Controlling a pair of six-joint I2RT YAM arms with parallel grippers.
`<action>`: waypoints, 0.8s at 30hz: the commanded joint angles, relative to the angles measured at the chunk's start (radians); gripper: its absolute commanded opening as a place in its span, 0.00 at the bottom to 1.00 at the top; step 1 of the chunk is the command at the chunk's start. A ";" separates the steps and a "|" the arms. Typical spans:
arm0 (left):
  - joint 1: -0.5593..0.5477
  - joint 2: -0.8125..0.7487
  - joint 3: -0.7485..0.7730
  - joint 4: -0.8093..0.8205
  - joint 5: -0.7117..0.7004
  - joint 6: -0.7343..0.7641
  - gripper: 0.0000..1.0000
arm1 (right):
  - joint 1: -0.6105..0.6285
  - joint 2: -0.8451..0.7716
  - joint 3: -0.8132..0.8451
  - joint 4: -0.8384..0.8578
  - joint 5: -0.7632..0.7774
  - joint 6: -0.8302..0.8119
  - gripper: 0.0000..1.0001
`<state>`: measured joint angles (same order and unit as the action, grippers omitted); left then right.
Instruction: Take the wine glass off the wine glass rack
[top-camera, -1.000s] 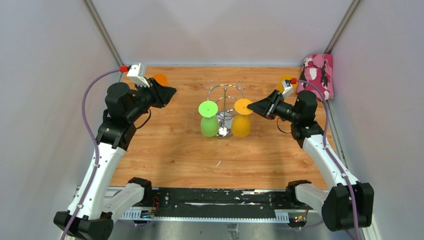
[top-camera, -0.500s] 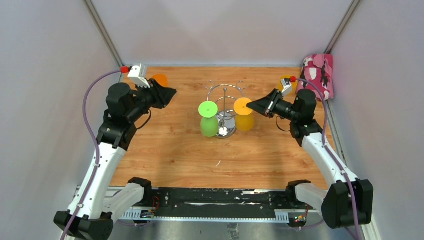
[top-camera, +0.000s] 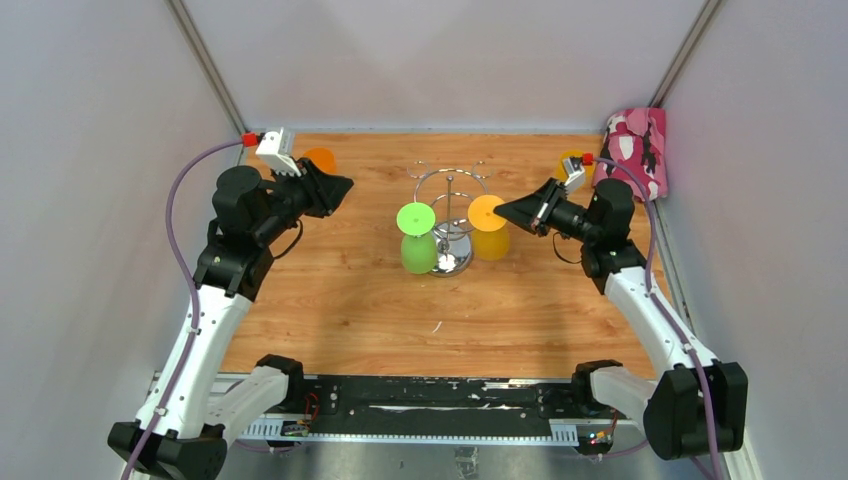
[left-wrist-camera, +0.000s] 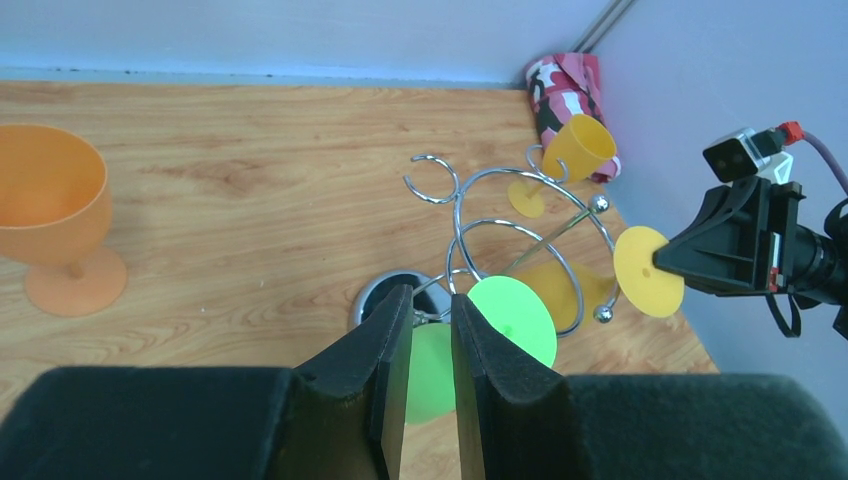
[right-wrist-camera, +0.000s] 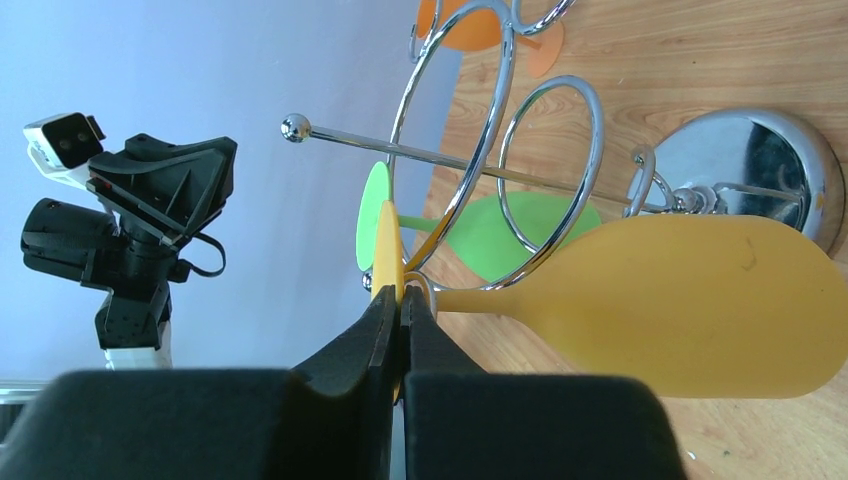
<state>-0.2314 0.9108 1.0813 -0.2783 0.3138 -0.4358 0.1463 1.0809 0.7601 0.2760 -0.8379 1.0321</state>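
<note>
The chrome wine glass rack (top-camera: 452, 190) stands mid-table with two glasses hanging upside down from its wire arms. My right gripper (top-camera: 503, 212) is shut on the flat foot (right-wrist-camera: 387, 262) of the yellow-orange wine glass (top-camera: 489, 243), whose stem still sits in a wire loop (right-wrist-camera: 545, 180). A green wine glass (top-camera: 417, 253) hangs on the rack's left side. My left gripper (top-camera: 346, 185) is held left of the rack, narrowly open and empty; in the left wrist view (left-wrist-camera: 425, 300) it points at the green glass (left-wrist-camera: 512, 320).
An upright orange glass (top-camera: 320, 158) stands at the back left, behind my left gripper. A yellow glass (top-camera: 570, 163) stands at the back right beside a pink patterned cloth (top-camera: 635, 148). Grey walls close in on both sides.
My right gripper has drawn slightly right and back with the yellow-orange glass's foot, and the glass's bowl has swung a little farther from the rack base. The left arm has not moved.
</note>
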 joint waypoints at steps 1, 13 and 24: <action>-0.005 -0.011 -0.006 0.014 0.004 0.013 0.26 | 0.015 -0.032 0.003 0.010 -0.012 0.020 0.00; -0.005 -0.005 0.002 0.018 0.018 0.006 0.26 | 0.015 -0.071 -0.001 -0.055 -0.023 0.028 0.00; -0.005 -0.007 0.009 0.014 0.024 0.002 0.25 | 0.014 -0.142 -0.003 -0.142 -0.001 -0.008 0.00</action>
<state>-0.2314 0.9108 1.0813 -0.2779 0.3218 -0.4351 0.1463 0.9657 0.7597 0.1741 -0.8371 1.0447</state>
